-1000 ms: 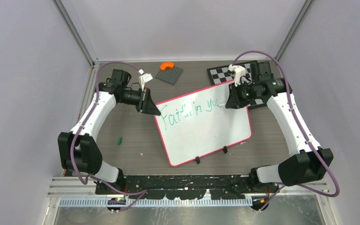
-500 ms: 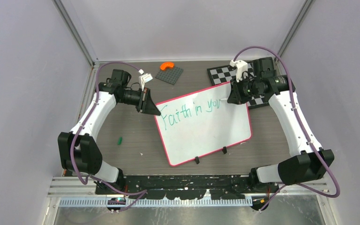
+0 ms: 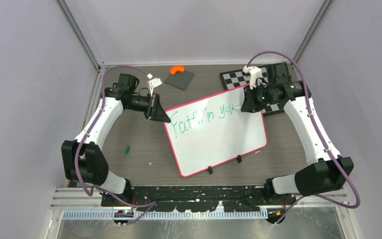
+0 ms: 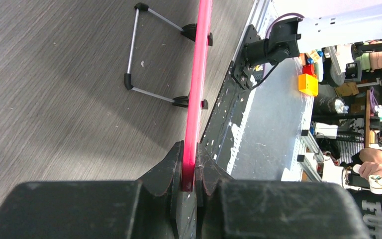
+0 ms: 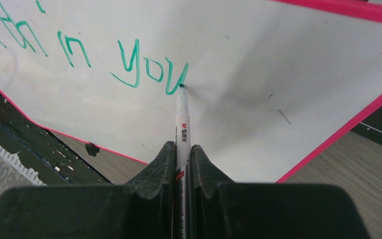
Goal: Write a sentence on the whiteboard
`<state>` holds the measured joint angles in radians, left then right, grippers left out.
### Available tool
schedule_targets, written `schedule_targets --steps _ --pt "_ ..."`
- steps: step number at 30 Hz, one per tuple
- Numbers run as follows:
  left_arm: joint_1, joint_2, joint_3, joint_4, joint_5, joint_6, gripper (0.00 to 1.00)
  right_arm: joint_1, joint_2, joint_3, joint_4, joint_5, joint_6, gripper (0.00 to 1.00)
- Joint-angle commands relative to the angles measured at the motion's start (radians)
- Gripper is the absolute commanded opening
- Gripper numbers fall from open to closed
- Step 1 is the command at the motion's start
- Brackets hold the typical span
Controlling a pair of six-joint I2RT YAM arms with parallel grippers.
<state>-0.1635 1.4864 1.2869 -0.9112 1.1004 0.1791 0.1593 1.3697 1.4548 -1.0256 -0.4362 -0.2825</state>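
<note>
We look down on a dark wood-grain table (image 3: 129, 129) closed in by pale grey walls. The whiteboard (image 3: 219, 144) sits askew in the middle of the table, toward its right edge, with its far right corner just beside a checkered board (image 3: 235, 77) in the table's far right corner. A wire stand (image 4: 134, 50) shows behind its pink rim.

The sentence (image 3: 201, 115) runs in green along the board's far edge and reads "Faith in you" so far. A second ago the last letters were half hidden behind the right gripper (image 5: 181, 149), and the "u" now stands complete.

That gripper's fingers are pinched on a white marker (image 5: 182, 112), whose tip touches the board near the lower end of the last stroke of the "u". Half a second ago it sat a little nearer the table's far edge, and it has since come back toward us (only a slight shift).

The left gripper (image 4: 190, 162) has not moved. Its fingers are pressed on the board's rim at the far left corner.

A grey plate (image 3: 181, 79) lies at the far edge and a small green piece (image 3: 127, 148) near the left edge, both where they were.
</note>
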Motion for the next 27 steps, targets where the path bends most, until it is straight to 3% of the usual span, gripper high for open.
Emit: schedule_targets --steps 1,14,27 --pt "-0.005 -0.003 0.019 0.005 -0.025 -0.001 0.00 -0.005 -0.043 -0.045 0.012 0.010 -0.023 0.00" --pt "-0.005 -0.002 0.016 0.006 -0.026 0.001 0.00 -0.021 -0.046 0.076 -0.034 0.019 -0.060 0.00" --pt "-0.005 -0.007 0.014 0.006 -0.030 0.001 0.00 -0.021 0.011 0.079 0.007 -0.006 -0.048 0.00"
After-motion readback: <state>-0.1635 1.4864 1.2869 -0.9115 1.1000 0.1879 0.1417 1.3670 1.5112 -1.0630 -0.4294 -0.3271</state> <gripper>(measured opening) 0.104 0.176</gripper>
